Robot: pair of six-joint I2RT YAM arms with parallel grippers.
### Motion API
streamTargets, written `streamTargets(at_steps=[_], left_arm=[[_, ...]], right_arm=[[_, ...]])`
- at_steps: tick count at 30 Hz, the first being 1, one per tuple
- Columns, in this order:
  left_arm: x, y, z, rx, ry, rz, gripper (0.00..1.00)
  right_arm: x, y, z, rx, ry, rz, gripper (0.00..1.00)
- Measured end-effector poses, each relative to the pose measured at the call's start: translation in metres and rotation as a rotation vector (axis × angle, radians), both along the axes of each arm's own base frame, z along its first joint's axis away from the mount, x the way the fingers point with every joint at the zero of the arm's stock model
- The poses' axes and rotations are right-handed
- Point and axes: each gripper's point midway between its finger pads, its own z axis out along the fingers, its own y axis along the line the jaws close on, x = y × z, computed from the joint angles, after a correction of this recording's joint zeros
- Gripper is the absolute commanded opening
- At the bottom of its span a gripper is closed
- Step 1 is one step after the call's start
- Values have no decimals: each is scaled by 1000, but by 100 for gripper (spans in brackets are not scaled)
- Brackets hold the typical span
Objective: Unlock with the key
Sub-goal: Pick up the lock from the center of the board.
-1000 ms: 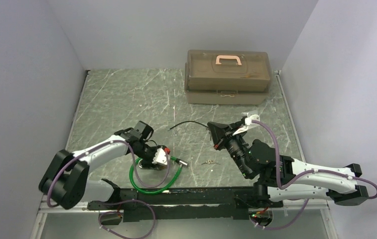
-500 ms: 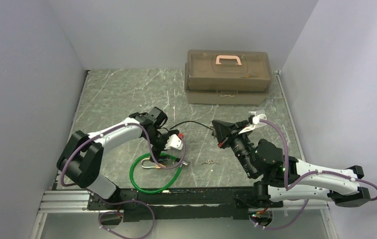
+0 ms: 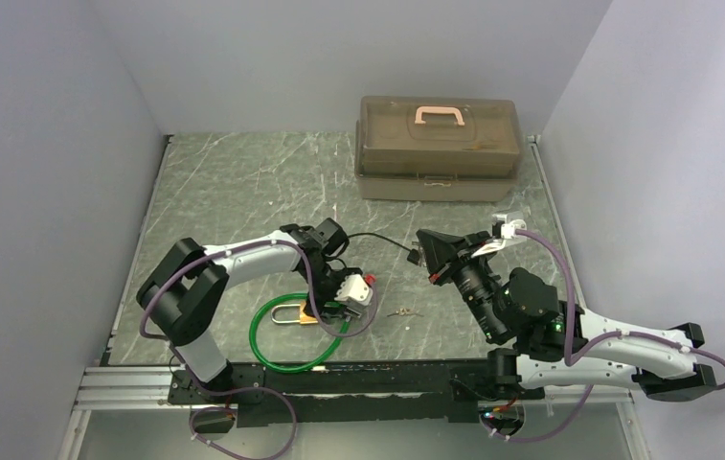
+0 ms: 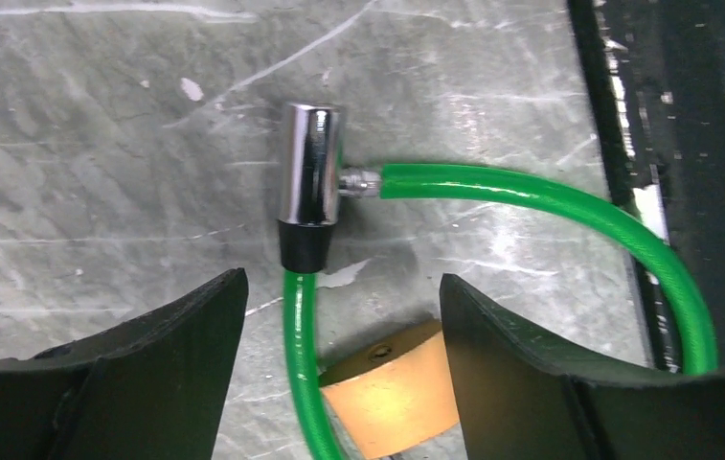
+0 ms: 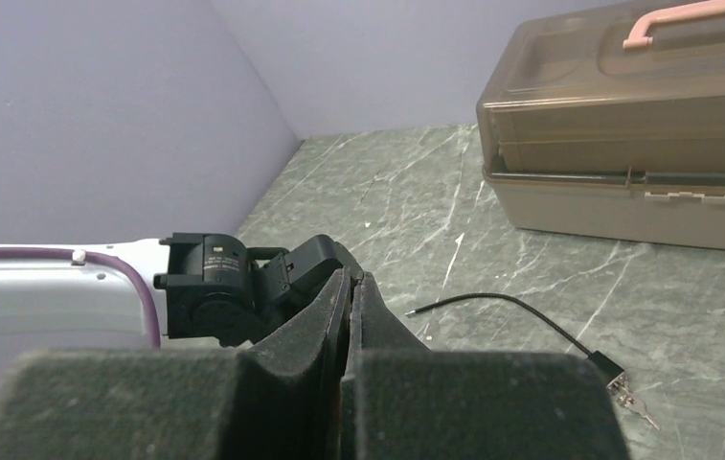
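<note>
The brass padlock [image 3: 299,316] lies flat on the table, inside a green cable loop [image 3: 293,353]. My left gripper [image 3: 331,309] hovers partly over it, open. In the left wrist view its fingers [image 4: 176,345] stand wide on either side of the green cable [image 4: 550,192] and the padlock's keyhole end [image 4: 396,388], touching neither. The cable's chrome end piece [image 4: 310,177] lies just ahead. The key [image 3: 399,312], in a tiny silver bunch, lies on the table between the two arms, held by nothing. My right gripper [image 3: 425,251] is raised, shut and empty [image 5: 351,280].
A brown toolbox [image 3: 438,149] with a pink handle stands at the back. A thin black cable [image 3: 373,237] lies mid-table, with small silvery bits by its plug [image 5: 607,366]. A black rail [image 3: 339,379] runs along the near edge. Walls close in left and right.
My left gripper opened and moved right, still partly over the padlock, which lies inside the green loop. The right arm shifted slightly right, still shut.
</note>
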Motion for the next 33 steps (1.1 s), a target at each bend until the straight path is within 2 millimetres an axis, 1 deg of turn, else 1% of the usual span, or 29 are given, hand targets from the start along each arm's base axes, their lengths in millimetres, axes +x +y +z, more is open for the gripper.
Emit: streamTargets(at_steps=[5,7,11,13,14,17,19,23,26,28,29,30,31,32,33], left_arm=[[10,-7,-5,24,-63,15,58],[10,-10,-8,39,-87,9,54],[10,-17,-15,71,-131,-13,49],[10,-18,-16,92,-158,-14,42],[10,-19,-17,101,-167,-14,37],[10,-20,-17,117,-191,-21,15],[9,-19,-17,120,-206,-19,1],[9,-17,-15,104,-234,0,0],[13,-11,-10,124,-259,26,0],[17,-6,2,124,-283,54,0],[20,-4,13,116,-298,75,0],[25,-3,29,98,-319,98,0],[30,-5,48,64,-350,121,0],[36,-9,72,14,-390,146,0],[43,-12,106,-62,-448,176,0]], right_arm=[[0,-1,0,-1,2,0,0],[0,-2,-1,-1,4,0,0],[-1,-6,-1,3,6,1,0],[-1,-8,0,4,6,0,0],[-1,-9,-1,3,6,-1,0],[-2,-13,1,10,5,-4,0],[-2,-16,2,17,5,-6,0],[-2,-18,3,20,2,-9,0],[-1,-17,2,0,-4,-11,0],[-1,-17,2,-14,-10,-12,0],[-1,-17,2,-18,-13,-12,0],[-1,-16,3,-24,-16,-12,0],[-1,-16,4,-26,-18,-11,0],[-1,-15,6,-26,-22,-11,0],[-1,-15,9,-27,-25,-8,0]])
